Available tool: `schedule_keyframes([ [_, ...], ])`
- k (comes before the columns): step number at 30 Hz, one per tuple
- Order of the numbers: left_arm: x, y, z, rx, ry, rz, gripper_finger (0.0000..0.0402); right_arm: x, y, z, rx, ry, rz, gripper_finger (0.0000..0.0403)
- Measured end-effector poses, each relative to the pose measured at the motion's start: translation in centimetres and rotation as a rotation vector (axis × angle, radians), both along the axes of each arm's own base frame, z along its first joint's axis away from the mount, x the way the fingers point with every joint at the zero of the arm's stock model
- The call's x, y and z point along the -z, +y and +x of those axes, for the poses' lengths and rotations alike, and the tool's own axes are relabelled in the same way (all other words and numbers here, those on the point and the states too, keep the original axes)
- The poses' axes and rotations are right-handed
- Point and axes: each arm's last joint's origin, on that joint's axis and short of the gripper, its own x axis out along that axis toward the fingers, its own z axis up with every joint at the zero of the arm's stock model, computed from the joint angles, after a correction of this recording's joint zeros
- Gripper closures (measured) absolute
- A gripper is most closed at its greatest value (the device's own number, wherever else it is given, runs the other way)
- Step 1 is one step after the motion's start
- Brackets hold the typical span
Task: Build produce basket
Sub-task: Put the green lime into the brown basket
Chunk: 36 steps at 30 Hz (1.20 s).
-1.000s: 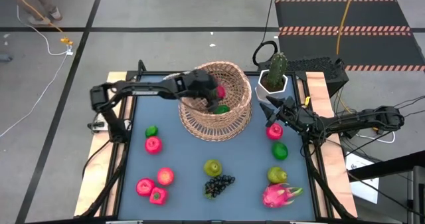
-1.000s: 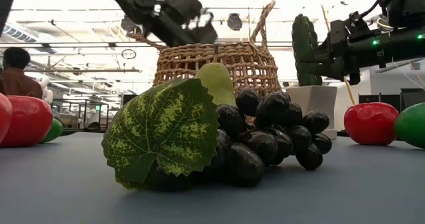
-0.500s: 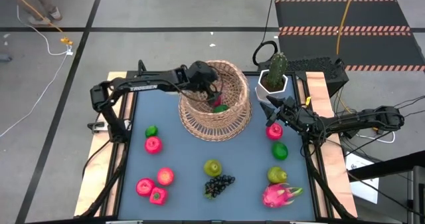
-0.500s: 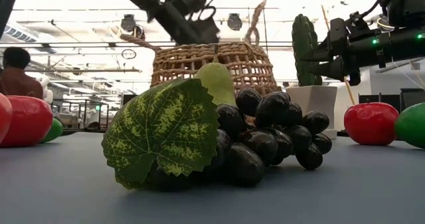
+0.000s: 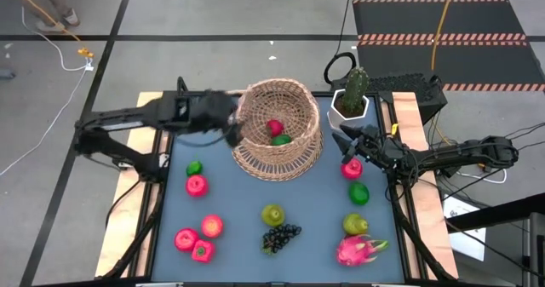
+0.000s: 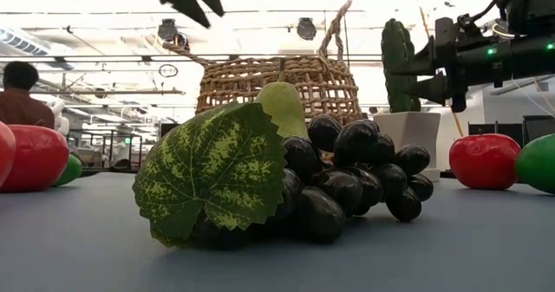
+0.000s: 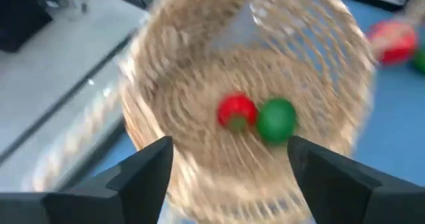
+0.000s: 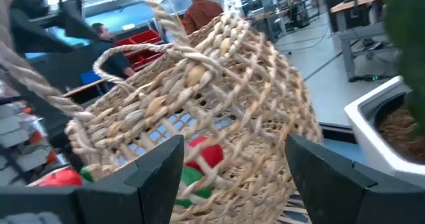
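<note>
Two fruits, a red apple (image 5: 274, 128) and a green lime (image 5: 283, 140), sit inside the basket (image 5: 294, 155) at the far middle of the blue-grey table (image 5: 238, 210). Left gripper (image 5: 228, 132) hangs spread and empty beside its rim; right gripper (image 5: 344, 139) waits open near the cactus pot (image 5: 351, 106). Grey floor surrounds the table, ceiling lights beyond.

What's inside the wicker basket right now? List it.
Inside the basket: one red fruit and one green fruit, side by side. The basket's near wall hides part of its floor.

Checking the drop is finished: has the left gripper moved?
Yes. The left gripper has pulled out of the large tan woven wicker basket, away from it toward the table's left side.
</note>
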Motion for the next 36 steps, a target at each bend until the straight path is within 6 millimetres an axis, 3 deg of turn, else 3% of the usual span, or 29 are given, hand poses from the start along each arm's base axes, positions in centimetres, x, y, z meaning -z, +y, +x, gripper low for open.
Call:
schedule_keyframes([
  [3, 1.6, -2.8, -1.7, -0.002, 0.011, -0.043, 0.0122, 0.0, 0.1, 0.0, -0.024, -0.003, 0.004, 0.0147],
  [9, 7.9, -6.7, -4.4, -0.063, 0.071, -0.165, 0.0120, 0.0, 0.1, 0.0, -0.026, 0.000, 0.001, 0.0147],
  [15, 13.8, -6.5, -6.4, -0.283, 0.162, -0.249, 0.0101, 0.0, 0.1, 0.0, -0.026, 0.010, -0.014, 0.0147],
  [19, 16.6, -5.5, -7.6, -0.374, 0.266, -0.305, 0.0088, 0.0, 0.1, 0.0, -0.026, 0.012, -0.016, 0.0147],
  [25, 18.6, -4.4, -8.7, -0.452, 0.367, -0.424, 0.0073, 0.0, 0.1, 0.0, -0.026, 0.008, -0.011, 0.0147],
  [36, 18.7, -3.4, -9.0, -0.431, 0.447, -0.496, 0.0071, 0.3, 0.1, 0.1, -0.032, 0.030, 0.003, 0.0147],
])
